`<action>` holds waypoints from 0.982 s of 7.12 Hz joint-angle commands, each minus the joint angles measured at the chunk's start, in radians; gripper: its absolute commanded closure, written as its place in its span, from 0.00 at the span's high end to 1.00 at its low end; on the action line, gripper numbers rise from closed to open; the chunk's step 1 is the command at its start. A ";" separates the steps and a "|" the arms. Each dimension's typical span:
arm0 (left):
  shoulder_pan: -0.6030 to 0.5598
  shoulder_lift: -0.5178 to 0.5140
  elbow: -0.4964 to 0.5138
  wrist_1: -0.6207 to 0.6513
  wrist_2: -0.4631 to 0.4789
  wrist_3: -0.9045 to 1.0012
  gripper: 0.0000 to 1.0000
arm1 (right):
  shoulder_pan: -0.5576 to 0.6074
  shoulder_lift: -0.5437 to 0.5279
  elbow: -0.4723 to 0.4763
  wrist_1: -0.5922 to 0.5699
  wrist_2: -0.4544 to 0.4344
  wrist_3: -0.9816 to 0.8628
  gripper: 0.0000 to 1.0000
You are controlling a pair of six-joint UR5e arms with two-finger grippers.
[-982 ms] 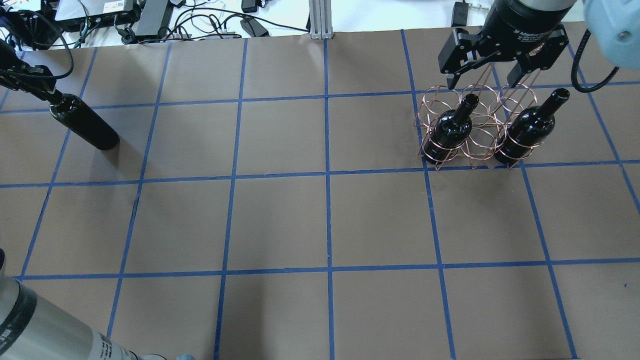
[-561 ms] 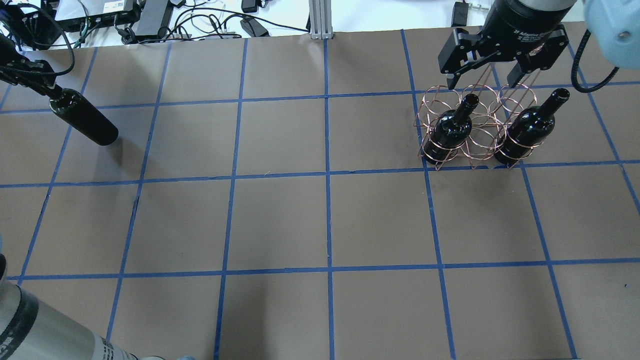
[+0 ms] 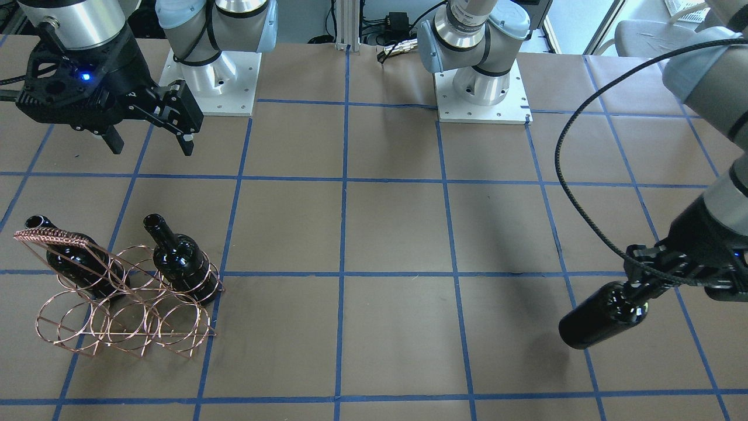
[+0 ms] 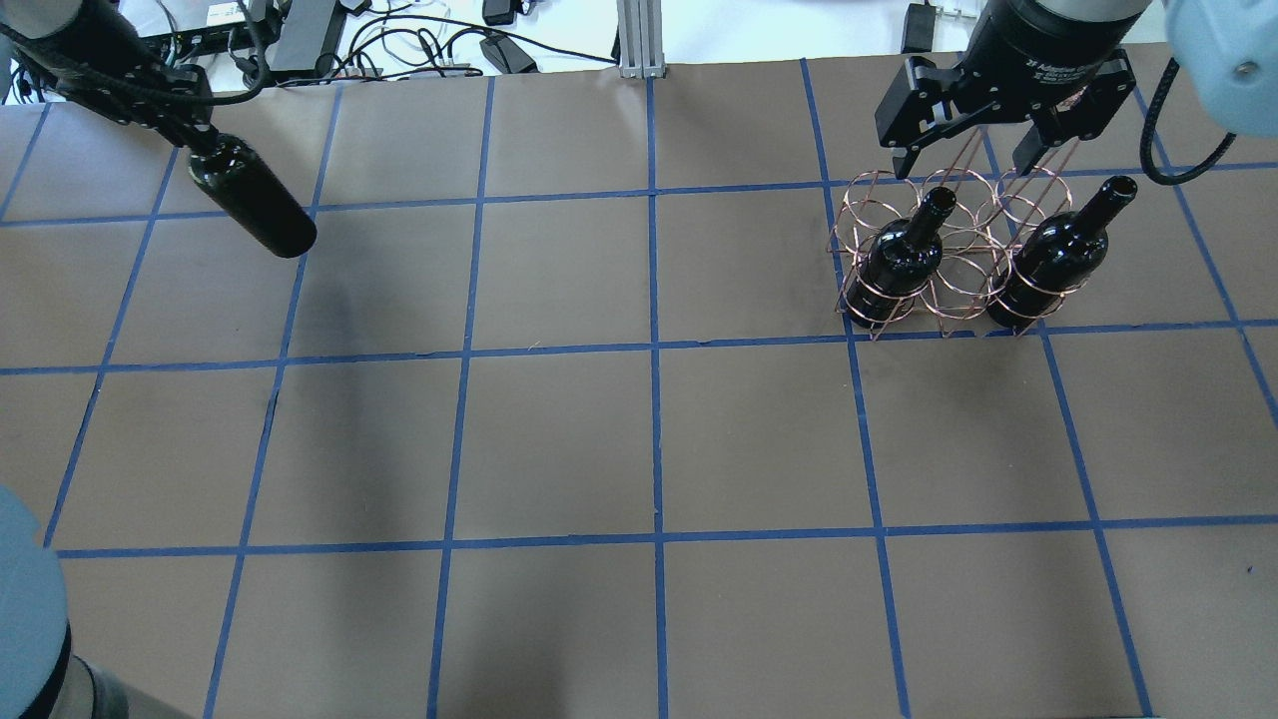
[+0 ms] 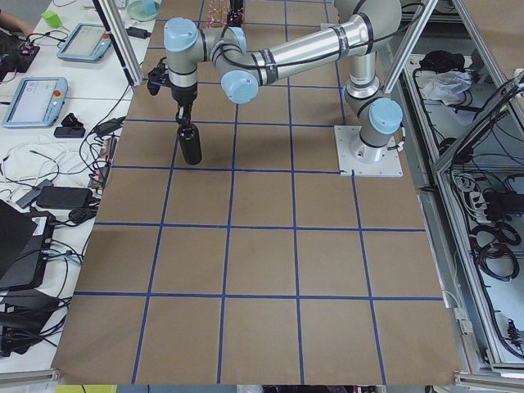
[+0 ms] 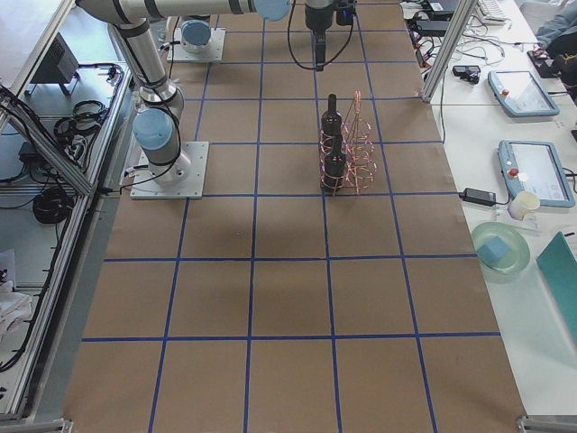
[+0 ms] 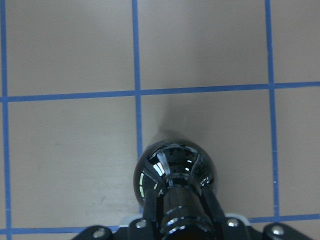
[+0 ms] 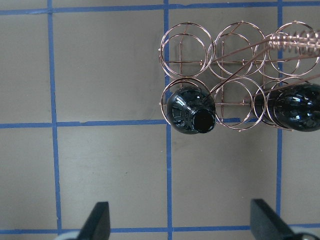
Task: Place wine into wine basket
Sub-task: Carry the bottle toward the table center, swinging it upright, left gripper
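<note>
My left gripper is shut on the neck of a glossy black wine bottle and holds it upright above the table's far left. The bottle also shows in the front view and the left wrist view. The copper wire wine basket stands at the far right, its braided handle on top. Two more black bottles stand in its near row, one at each end. My right gripper is open and empty above the basket's near side.
Cables and devices lie beyond the table's far edge, beside an aluminium post. The arms' base plates sit at the robot's side. The table is brown with a blue tape grid.
My left gripper has carried the bottle to the right and farther from the robot's side. The right gripper, the basket and its two bottles have not moved.
</note>
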 commanded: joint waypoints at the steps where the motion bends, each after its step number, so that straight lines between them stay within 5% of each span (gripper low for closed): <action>1: -0.135 0.068 -0.068 0.009 0.000 -0.175 0.00 | 0.000 0.002 0.000 -0.001 0.001 0.000 1.00; 7: -0.364 0.206 -0.276 0.015 0.004 -0.478 0.00 | 0.000 0.002 0.000 -0.001 0.002 -0.001 1.00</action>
